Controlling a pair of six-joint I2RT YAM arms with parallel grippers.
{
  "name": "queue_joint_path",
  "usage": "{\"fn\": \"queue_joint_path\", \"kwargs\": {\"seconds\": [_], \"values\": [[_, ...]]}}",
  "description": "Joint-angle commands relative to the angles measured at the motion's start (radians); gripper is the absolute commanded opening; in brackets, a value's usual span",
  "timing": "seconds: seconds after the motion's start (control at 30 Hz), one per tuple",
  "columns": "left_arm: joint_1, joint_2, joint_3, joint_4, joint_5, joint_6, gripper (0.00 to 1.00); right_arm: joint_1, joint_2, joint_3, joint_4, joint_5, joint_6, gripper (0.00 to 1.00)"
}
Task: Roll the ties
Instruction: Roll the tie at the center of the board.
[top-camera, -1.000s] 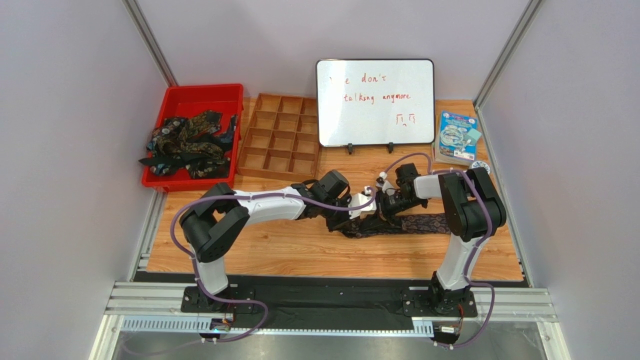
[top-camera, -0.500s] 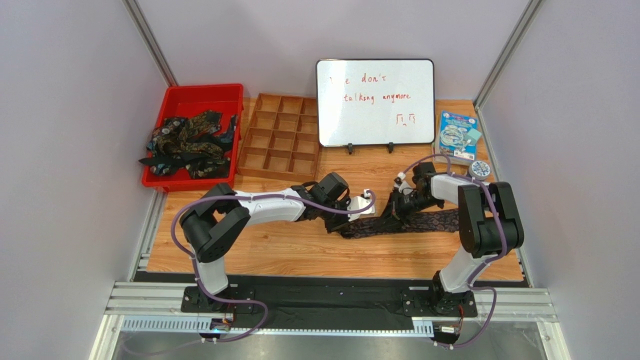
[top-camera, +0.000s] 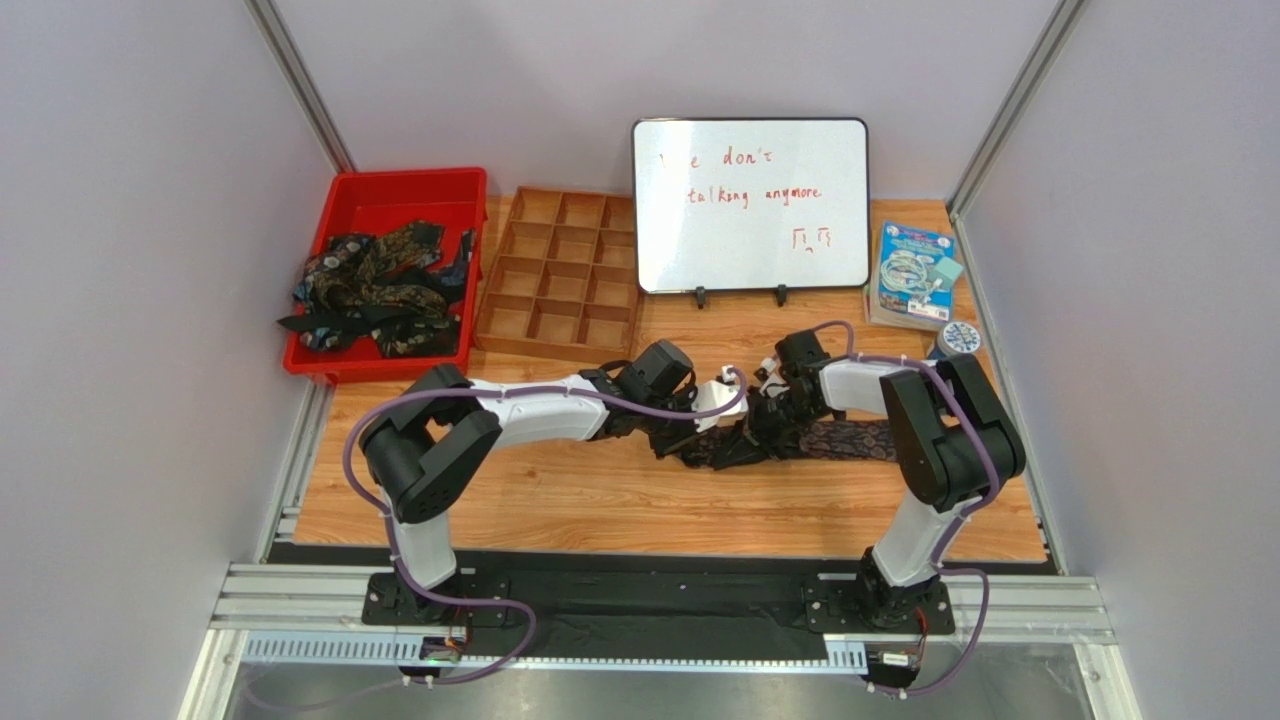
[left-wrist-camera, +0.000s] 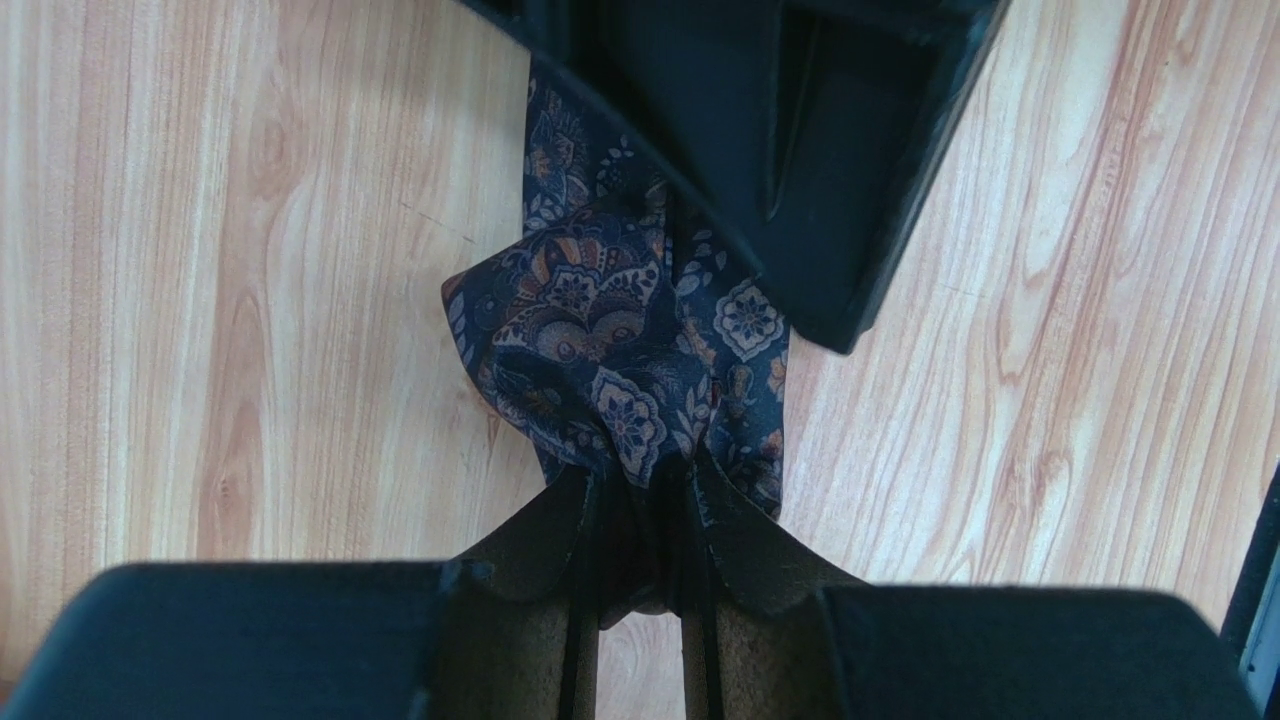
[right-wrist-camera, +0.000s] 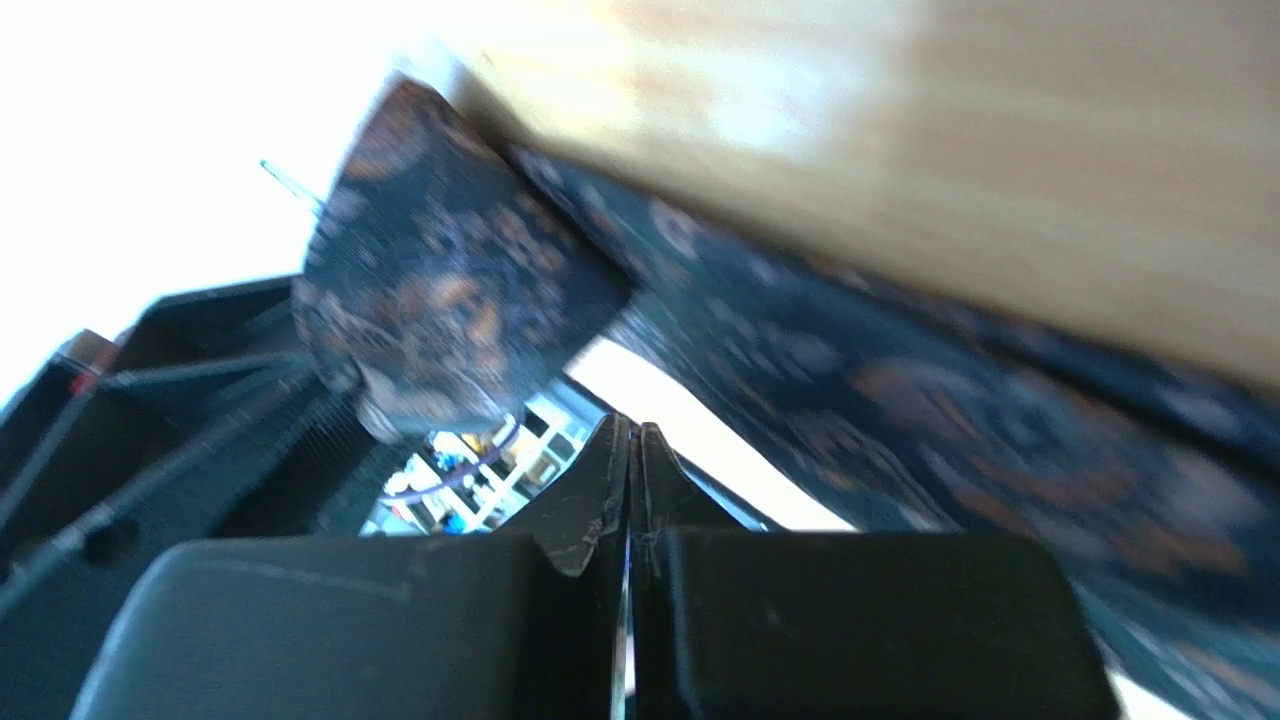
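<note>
Well, left hand (left-wrist-camera: 639, 488) pinches the tie (left-wrist-camera: 601, 345) (right hand (right-wrist-camera: 631, 443) closed).

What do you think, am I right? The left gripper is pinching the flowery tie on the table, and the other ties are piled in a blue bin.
Not quite. The bin is red, not blue, as the top external view shows. The rest is right: the left gripper is pinching the tie on the table, and the other ties are piled in that bin.

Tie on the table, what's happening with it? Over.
Left gripper pinching tie at bunched end. Right gripper shut, crowding close. Tail flat on table.
</note>
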Motion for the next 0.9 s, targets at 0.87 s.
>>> {"fn": "queue_joint_path", "kwargs": {"seconds": [0.87], "values": [[0.031, -0.017, -0.101, 0.093, 0.063, -0.073, 0.05, 0.103, -0.193, -0.065, -0.095, 0.337, 0.25, 0.0]]}}
